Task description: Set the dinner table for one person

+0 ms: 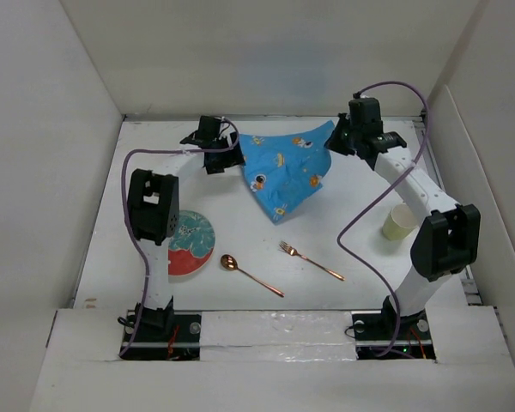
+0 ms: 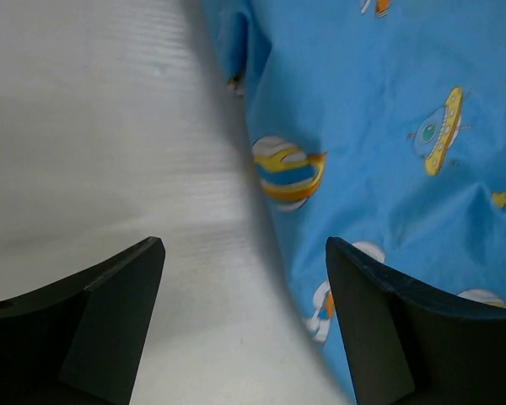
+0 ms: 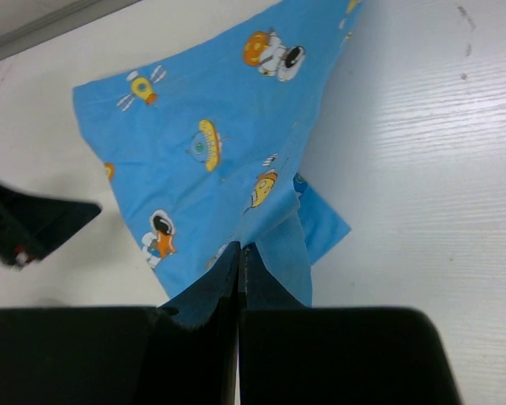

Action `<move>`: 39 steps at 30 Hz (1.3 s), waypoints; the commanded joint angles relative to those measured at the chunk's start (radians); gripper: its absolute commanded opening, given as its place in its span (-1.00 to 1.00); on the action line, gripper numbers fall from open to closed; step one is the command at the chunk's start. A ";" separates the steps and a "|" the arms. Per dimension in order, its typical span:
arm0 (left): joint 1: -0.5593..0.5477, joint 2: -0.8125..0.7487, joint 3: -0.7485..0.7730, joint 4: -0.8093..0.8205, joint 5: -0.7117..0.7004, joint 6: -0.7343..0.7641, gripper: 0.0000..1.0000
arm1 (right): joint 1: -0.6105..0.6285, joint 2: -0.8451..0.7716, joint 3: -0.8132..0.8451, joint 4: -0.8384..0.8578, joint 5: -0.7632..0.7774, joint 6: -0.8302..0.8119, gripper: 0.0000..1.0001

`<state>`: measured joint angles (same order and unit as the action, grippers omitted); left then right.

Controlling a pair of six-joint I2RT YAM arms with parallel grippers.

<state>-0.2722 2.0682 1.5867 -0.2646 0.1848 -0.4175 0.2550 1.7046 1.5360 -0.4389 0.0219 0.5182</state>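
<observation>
The blue cartoon-print cloth mat (image 1: 285, 172) lies partly lifted at the back middle of the white dinner table (image 1: 240, 232). My right gripper (image 3: 240, 251) is shut on one corner of the mat (image 3: 211, 160) and holds it up; in the top view it is at the mat's right corner (image 1: 336, 137). My left gripper (image 1: 219, 154) is open at the mat's left edge, with its jaws wide apart over the tabletop (image 2: 110, 143) and the mat's edge (image 2: 388, 152) by the right finger (image 2: 379, 337).
A teal and red plate (image 1: 189, 242) sits at the left front. A copper spoon (image 1: 249, 273) and fork (image 1: 309, 259) lie in the front middle. A pale paper cup (image 1: 400, 221) stands at the right. White walls enclose the table.
</observation>
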 commanded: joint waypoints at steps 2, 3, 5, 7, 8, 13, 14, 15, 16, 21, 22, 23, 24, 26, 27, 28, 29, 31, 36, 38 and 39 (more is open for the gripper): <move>-0.009 0.131 0.133 0.082 0.159 -0.089 0.48 | 0.050 -0.057 0.046 0.016 -0.008 -0.035 -1.00; -0.009 0.151 0.175 0.090 0.168 -0.099 0.47 | 0.062 -0.057 0.061 0.012 -0.010 -0.037 -1.00; -0.009 0.208 0.211 0.105 0.206 -0.124 0.46 | 0.073 -0.057 0.076 0.002 -0.011 -0.040 -1.00; -0.009 0.251 0.263 0.114 0.220 -0.135 0.40 | 0.087 -0.056 0.101 -0.003 -0.014 -0.044 -1.00; -0.009 0.262 0.275 0.125 0.229 -0.142 0.30 | 0.102 -0.056 0.110 -0.010 -0.014 -0.047 -1.00; 0.001 0.264 0.334 0.100 0.173 -0.139 -1.00 | 0.141 -0.040 0.176 -0.034 -0.014 -0.053 -1.00; 0.010 0.224 0.332 0.085 0.144 -0.130 -1.00 | 0.151 -0.039 0.188 -0.043 -0.045 -0.056 -1.00; 0.019 0.190 0.332 0.076 0.124 -0.107 -1.00 | 0.151 -0.036 0.202 -0.046 -0.048 -0.058 -1.00; 0.019 0.161 0.337 0.064 0.102 -0.095 -1.00 | 0.164 -0.030 0.237 -0.047 -0.053 -0.064 -1.00; 0.146 -0.035 0.520 -0.045 0.029 -0.052 -1.00 | 0.173 -0.011 0.361 -0.057 -0.085 -0.069 -1.00; 0.156 -0.055 0.580 -0.073 0.012 -0.023 -1.00 | 0.164 -0.008 0.377 -0.052 -0.098 -0.067 -1.00; 0.156 -0.062 0.631 -0.118 -0.016 -0.006 -1.00 | 0.155 -0.002 0.403 -0.044 -0.112 -0.069 -1.00; 0.156 -0.068 0.730 -0.136 -0.027 0.011 -0.97 | 0.135 -0.002 0.412 -0.043 -0.137 -0.066 -1.00; 0.156 -0.101 0.775 -0.136 -0.013 0.020 -0.69 | 0.125 -0.006 0.423 -0.031 -0.155 -0.064 -1.00; 0.156 -0.117 0.776 -0.122 0.004 0.017 -0.57 | 0.112 -0.013 0.400 -0.023 -0.155 -0.064 -1.00; 0.156 -0.129 0.770 -0.110 0.014 0.013 -0.43 | 0.099 -0.022 0.371 -0.012 -0.146 -0.069 -1.00; 0.156 -0.137 0.762 -0.090 0.036 0.013 -0.13 | 0.099 -0.036 0.331 0.029 -0.131 -0.069 -1.00; 0.142 -0.096 0.766 -0.103 0.042 0.020 0.19 | 0.057 -0.062 0.183 0.071 -0.131 -0.055 -1.00; 0.114 0.016 0.834 -0.318 -0.037 0.104 0.80 | -0.034 -0.008 0.029 0.046 -0.100 0.017 -1.00; 0.101 -0.011 0.790 -0.373 -0.146 0.138 0.76 | -0.043 0.027 0.024 0.022 -0.074 0.023 -1.00; 0.100 -0.045 0.656 -0.369 -0.166 0.144 0.65 | -0.043 0.033 0.026 0.022 -0.066 0.025 -1.00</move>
<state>-0.1673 1.9823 2.4035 -0.4301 0.1356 -0.3447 0.2188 1.7321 1.5566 -0.4259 -0.0822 0.5159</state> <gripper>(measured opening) 0.847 0.010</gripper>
